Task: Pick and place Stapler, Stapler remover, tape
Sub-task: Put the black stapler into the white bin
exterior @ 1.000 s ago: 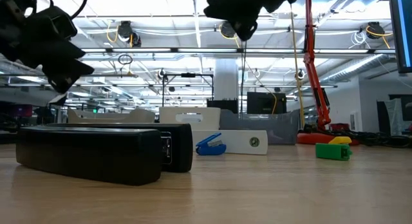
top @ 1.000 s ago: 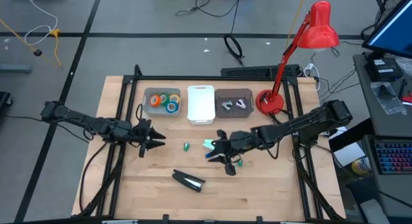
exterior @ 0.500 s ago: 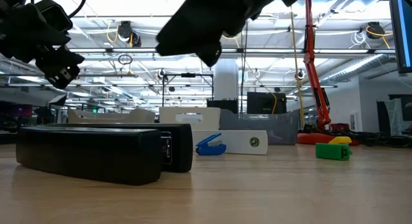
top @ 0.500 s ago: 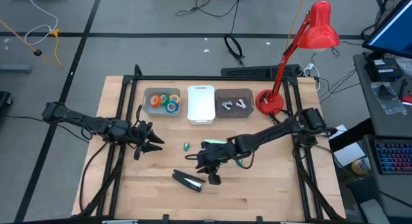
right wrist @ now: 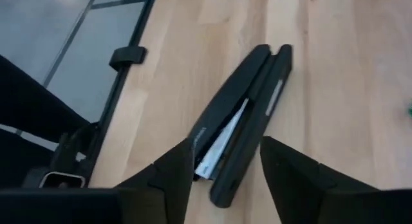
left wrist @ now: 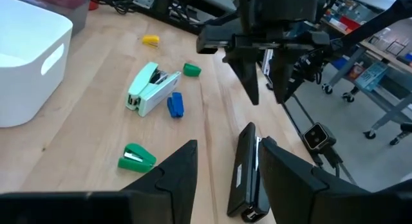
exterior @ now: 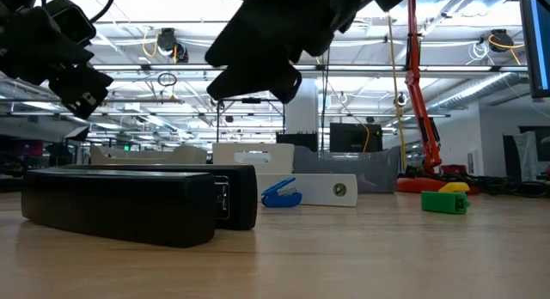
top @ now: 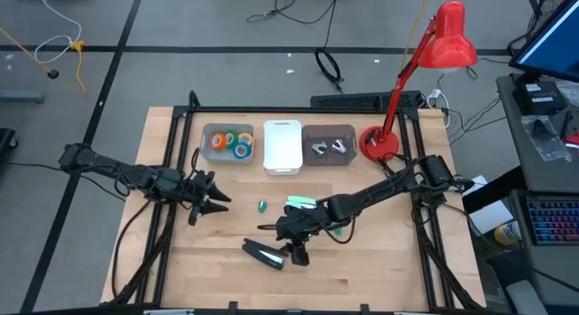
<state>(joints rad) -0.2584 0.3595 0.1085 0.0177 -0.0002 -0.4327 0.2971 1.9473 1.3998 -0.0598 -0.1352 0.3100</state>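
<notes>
A black stapler [top: 264,254] lies flat on the table near its near edge, also seen in the right wrist view [right wrist: 244,127] and the low view [exterior: 137,203]. My right gripper [top: 286,243] hovers open just above it, clear of it [exterior: 258,63]. A mint-green stapler [top: 301,204] lies flat behind, with a blue staple remover [left wrist: 175,105] beside it. The tape rolls [top: 231,143] sit in the left grey bin. My left gripper [top: 220,200] waits open over the table's left part, pointing at the black stapler [left wrist: 248,169].
A white bin [top: 282,146] stands in the middle at the far side, and a grey bin [top: 327,146] with metal staple removers to its right. A red desk lamp [top: 380,143] stands at the far right. Small green pieces [top: 261,206] [left wrist: 136,158] and a yellow one [left wrist: 150,40] lie on the wood.
My right gripper has travelled from beside the mint-green stapler toward the table's left and near edge and now hangs over the black stapler, a little lower than half a second ago. The black stapler has stayed where it was.
</notes>
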